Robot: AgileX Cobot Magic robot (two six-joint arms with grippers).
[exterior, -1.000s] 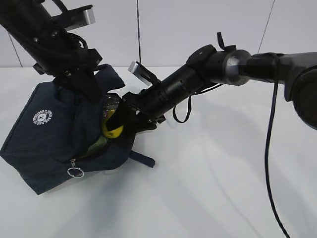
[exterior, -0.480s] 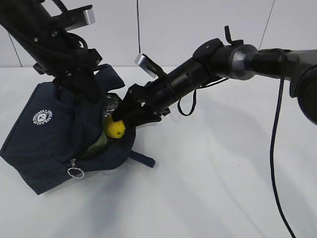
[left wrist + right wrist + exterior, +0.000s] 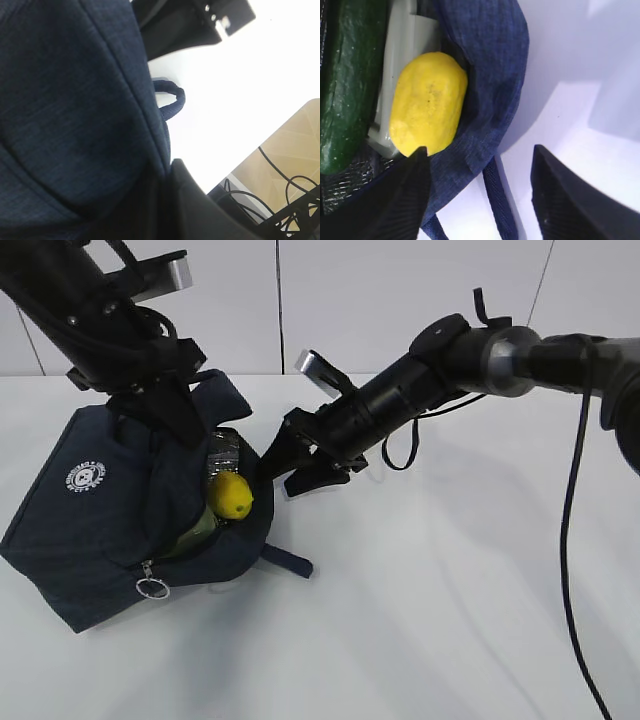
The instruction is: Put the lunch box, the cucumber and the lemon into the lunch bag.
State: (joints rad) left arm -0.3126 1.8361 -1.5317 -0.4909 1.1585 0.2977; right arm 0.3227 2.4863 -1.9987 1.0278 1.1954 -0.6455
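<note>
One soft navy lunch bag (image 3: 100, 520) lies slumped on the left of a white table (image 3: 430, 590), its mouth facing right. Inside sit one cucumber (image 3: 345, 75), one lunch box (image 3: 400, 65) and one yellow lemon (image 3: 231, 496) at the opening's near edge. The right gripper (image 3: 297, 466) hovers just right of the bag, jaws spread and empty. The left gripper pinches the bag's upper fabric, holding it open. The lemon looks firm, smooth and likely to roll; the bag is floppy, best held by its rim or handles.
</note>
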